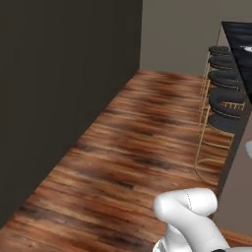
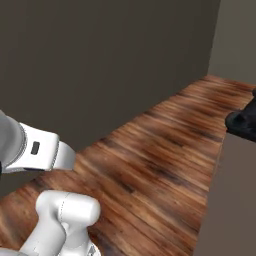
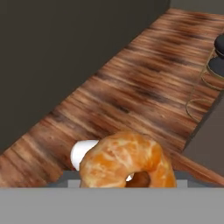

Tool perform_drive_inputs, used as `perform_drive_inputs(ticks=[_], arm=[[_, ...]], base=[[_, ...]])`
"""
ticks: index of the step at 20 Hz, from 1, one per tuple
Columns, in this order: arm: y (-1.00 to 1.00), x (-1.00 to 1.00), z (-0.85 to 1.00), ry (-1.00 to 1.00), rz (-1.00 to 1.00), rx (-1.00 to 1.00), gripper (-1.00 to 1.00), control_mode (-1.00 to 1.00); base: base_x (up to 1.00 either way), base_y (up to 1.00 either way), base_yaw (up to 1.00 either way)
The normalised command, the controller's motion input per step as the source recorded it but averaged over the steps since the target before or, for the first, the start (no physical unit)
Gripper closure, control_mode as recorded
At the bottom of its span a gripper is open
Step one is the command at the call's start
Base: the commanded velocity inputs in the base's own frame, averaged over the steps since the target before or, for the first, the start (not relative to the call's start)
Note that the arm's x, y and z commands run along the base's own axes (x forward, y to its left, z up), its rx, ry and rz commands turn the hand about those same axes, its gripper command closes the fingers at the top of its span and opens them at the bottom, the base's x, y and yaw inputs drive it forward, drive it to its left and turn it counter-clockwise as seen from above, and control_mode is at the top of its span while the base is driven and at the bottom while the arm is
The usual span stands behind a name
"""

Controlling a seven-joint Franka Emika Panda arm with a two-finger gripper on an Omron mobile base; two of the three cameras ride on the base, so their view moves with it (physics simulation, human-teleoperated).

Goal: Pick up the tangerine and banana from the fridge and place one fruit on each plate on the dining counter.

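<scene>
The tangerine (image 3: 127,162), orange and mottled, sits very close to the lens at the bottom of the hand view, held up off the wooden floor. It covers my gripper's fingertips, so the fingers are hidden behind it. The dining counter has its glossy black top (image 1: 240,42) at the upper right of the left base view, with its taupe side (image 1: 236,182) below. That side also stands at the right in the right base view (image 2: 230,200) and the hand view (image 3: 211,140). The banana, fridge and plates are out of view.
A row of black-seated bar stools with thin gold legs (image 1: 224,98) lines the counter, and they also appear in the hand view (image 3: 216,65). A tall dark wall (image 1: 59,88) runs along the left. Brown plank floor (image 1: 142,142) lies between wall and counter.
</scene>
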Motion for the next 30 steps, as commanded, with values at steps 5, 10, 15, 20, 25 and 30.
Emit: perform_drive_inputs(ticks=[5, 10, 15, 20, 25, 30], arm=[[0.00, 0.00, 0.00, 0.00, 0.00, 0.00, 1.00, 1.00], [0.00, 0.00, 0.00, 0.00, 0.00, 0.00, 1.00, 1.00], [0.00, 0.00, 0.00, 0.00, 0.00, 0.00, 1.00, 1.00], [0.00, 0.00, 0.00, 0.00, 0.00, 0.00, 1.00, 1.00], [0.00, 0.00, 0.00, 0.00, 0.00, 0.00, 1.00, 1.00], [0.00, 0.00, 0.00, 0.00, 0.00, 0.00, 1.00, 1.00]], base=[[1.00, 0.74, -0.43], [1.00, 0.74, -0.45], [1.00, 0.75, -0.44], [1.00, 0.74, -0.45], [1.00, 0.72, -0.46], [1.00, 0.70, -0.46]])
